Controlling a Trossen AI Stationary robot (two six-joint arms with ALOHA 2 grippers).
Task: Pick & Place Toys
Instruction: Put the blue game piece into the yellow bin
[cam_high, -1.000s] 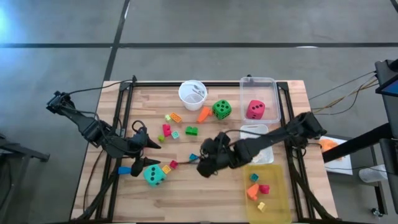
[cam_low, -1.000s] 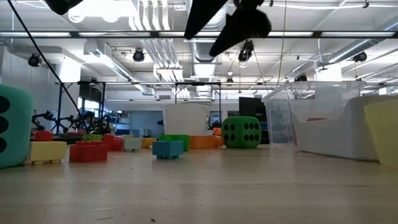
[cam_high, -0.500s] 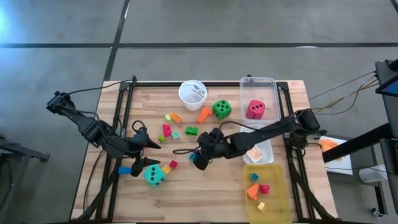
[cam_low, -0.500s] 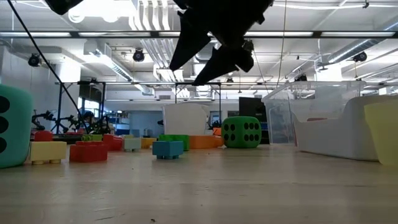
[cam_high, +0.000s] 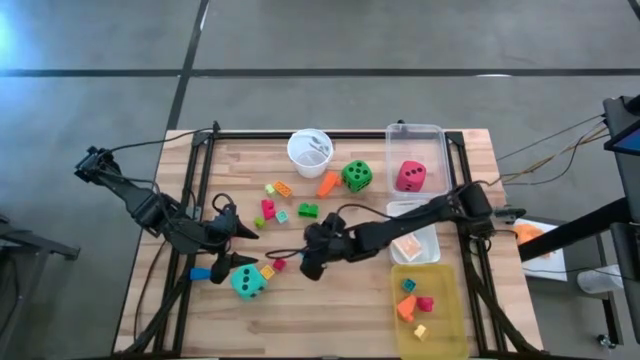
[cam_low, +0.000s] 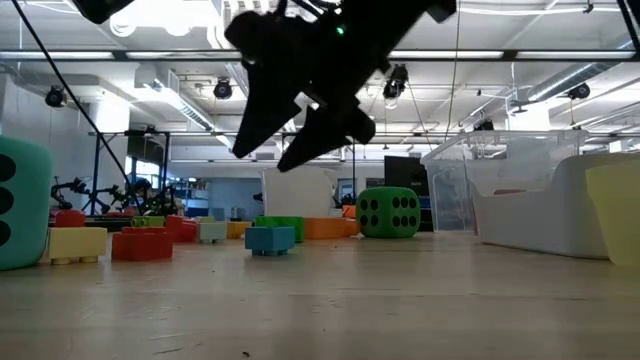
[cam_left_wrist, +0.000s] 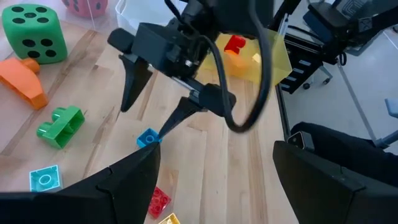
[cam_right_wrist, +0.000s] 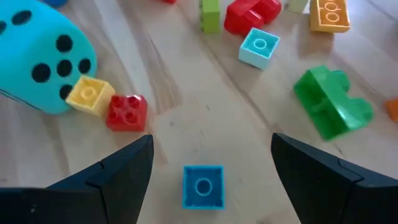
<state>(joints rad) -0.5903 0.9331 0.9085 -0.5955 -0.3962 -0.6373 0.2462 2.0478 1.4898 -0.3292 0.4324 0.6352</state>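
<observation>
My right gripper (cam_high: 308, 262) hangs open above a small blue block (cam_right_wrist: 203, 185) that lies flat on the table; its fingers stand on either side of the block and clear of it, as the left wrist view (cam_left_wrist: 148, 137) shows. My left gripper (cam_high: 255, 243) waits open at the table's left, beside the teal die (cam_high: 248, 281). The green die (cam_high: 356, 176) rests on the table near the back. The red-pink die (cam_high: 411, 176) lies in the clear bin (cam_high: 440, 135). Several small blocks (cam_high: 270, 208) are scattered at mid-left.
A white cup (cam_high: 309, 150) stands at the back. The yellow bin (cam_high: 445, 335) at the front right holds a few blocks. A small white tray (cam_high: 425, 210) lies beside it. A red block (cam_right_wrist: 127, 112) and a yellow block (cam_right_wrist: 89, 93) lie by the teal die.
My right gripper has gone toward the table's left edge and down, from beside the yellow bin to above the small blue block, staying open. The blocks and dice have not moved.
</observation>
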